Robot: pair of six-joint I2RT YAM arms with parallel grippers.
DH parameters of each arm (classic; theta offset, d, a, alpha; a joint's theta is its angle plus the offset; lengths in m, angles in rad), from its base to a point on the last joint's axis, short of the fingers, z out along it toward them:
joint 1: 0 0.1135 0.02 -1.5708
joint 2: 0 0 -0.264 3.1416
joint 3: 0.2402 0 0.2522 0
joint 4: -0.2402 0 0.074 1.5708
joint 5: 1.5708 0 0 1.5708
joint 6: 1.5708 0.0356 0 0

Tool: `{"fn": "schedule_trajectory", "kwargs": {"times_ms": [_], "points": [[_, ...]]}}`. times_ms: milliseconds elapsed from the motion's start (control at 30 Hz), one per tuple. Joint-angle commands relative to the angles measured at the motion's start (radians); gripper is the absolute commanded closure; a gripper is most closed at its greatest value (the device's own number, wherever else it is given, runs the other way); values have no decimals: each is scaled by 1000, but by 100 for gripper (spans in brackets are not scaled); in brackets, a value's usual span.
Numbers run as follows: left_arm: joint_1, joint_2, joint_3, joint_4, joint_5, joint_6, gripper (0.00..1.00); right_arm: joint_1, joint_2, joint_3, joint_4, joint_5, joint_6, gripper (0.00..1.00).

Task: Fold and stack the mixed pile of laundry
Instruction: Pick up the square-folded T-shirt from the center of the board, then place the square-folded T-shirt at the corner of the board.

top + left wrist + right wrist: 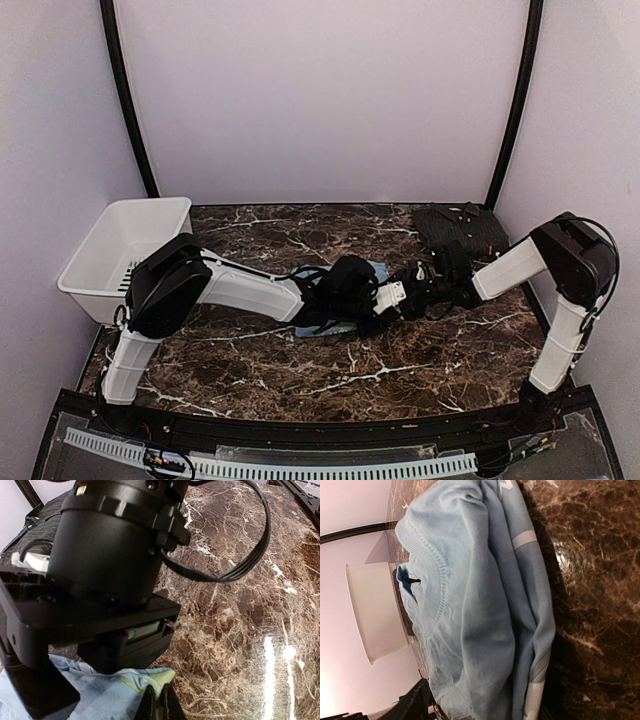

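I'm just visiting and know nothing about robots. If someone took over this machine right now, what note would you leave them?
Left gripper: shut at the edge of the light blue T-shirt; unclear whether it pinches cloth.
Right gripper: over the same shirt; cannot tell if open or shut.
Black shirt: far right of the table, looks folded.
T-shirt: mid-table, doubled over in layers.
To do: finish that fold, then stack the two garments, which lie apart.
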Motion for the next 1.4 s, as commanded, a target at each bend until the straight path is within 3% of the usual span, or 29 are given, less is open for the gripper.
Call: {"fn": "schedule_trajectory", "kwargs": {"times_ms": [0,267,467,500,733,833,867,933,1367], "points": [[4,-97,-25,49,24,-5,100,14,57,20,73,85,64,44],[12,-101,-27,56,38,-5,100,26,141,95,84,153,66,56],[19,-102,-24,42,29,-15,98,30,160,198,-103,237,-64,99],[20,-105,-21,26,13,-20,95,30,153,224,-158,264,-107,100],[48,-176,-62,-42,-40,-160,48,27,119,441,-489,469,-421,100],[56,-210,-110,-42,-71,-191,33,22,133,549,-591,549,-570,100],[59,-226,-134,-44,-91,-202,19,20,138,584,-625,565,-598,100],[63,-249,-169,-51,-99,-219,4,10,160,655,-680,624,-686,100],[95,-339,-347,-27,-51,-339,1,-87,209,889,-784,750,-939,100]]}}
